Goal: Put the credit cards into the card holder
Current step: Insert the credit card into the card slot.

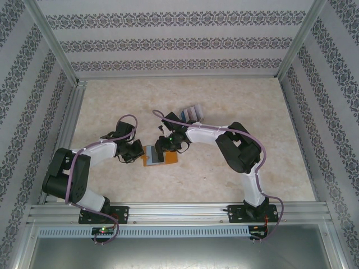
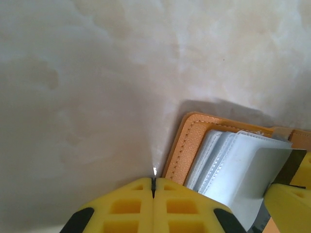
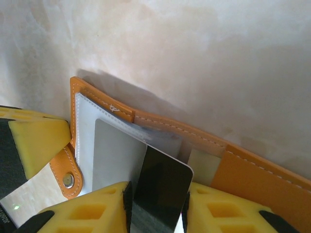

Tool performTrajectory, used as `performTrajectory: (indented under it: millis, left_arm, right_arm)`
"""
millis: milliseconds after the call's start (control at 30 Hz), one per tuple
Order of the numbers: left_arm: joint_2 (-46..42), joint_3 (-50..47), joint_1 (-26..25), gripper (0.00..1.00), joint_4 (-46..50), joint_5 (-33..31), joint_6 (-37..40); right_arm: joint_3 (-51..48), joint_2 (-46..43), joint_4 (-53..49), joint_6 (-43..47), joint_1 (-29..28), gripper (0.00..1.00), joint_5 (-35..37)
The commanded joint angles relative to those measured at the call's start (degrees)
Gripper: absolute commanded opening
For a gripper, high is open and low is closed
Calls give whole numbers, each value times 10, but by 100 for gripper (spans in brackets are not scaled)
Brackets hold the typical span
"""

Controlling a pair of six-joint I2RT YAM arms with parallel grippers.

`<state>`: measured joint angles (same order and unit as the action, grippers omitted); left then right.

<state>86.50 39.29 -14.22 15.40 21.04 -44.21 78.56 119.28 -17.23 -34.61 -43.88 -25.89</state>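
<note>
The card holder (image 1: 170, 158) lies open on the table between the two arms, its orange cover (image 3: 257, 177) and pale clear pockets (image 3: 116, 145) facing up. My right gripper (image 3: 158, 190) is partly open around a dark, shiny credit card (image 3: 163, 170). The card's far edge lies over the pockets at the wallet's middle. My left gripper (image 2: 153, 182) is shut with nothing between its fingers, its tip at the wallet's stitched orange edge (image 2: 182, 145). More credit cards (image 1: 190, 114) lie in a small pile behind the right arm.
A snap strap (image 3: 68, 177) sticks out of the wallet's left end beside the left gripper's yellow finger (image 3: 39, 141). Patterned walls with metal posts (image 1: 56, 50) enclose the marbled table (image 1: 252, 101). The right arm's elbow (image 1: 241, 147) is bent over the table's right half.
</note>
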Motion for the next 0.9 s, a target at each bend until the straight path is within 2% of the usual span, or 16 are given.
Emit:
performTrajectory:
  millis: [0,133,200,267,533,633,867]
  left_arm:
    - [4,-14,-9,0,-25,42,-12]
    - [-11,-13,-9,0,-21,44,-16]
    - [-18,-11,-9,0,-17,47,-18]
    - [-24,-10,-9,0,-13,48,-18]
    - [-55,-27,-10,0,-18,61,-41]
    - [-58,-38,-9,0,-24,68,-48]
    - [-47,-61,-10,0,-43,69,-57]
  right_arm:
    - [-5,-2,19,-17,-14,35,-26]
    - [1,-7,17,-21,-19,31,-24]
    - [3,-11,19,-23,-22,9,-22]
    - [6,-11,17,-24,-23,3,-21]
    - [-22,-12,56,-56,-25,4,-1]
    - [-46,-15,85,-71,-26,5,28]
    - [-85,-26,138,-96,-32,19,44]
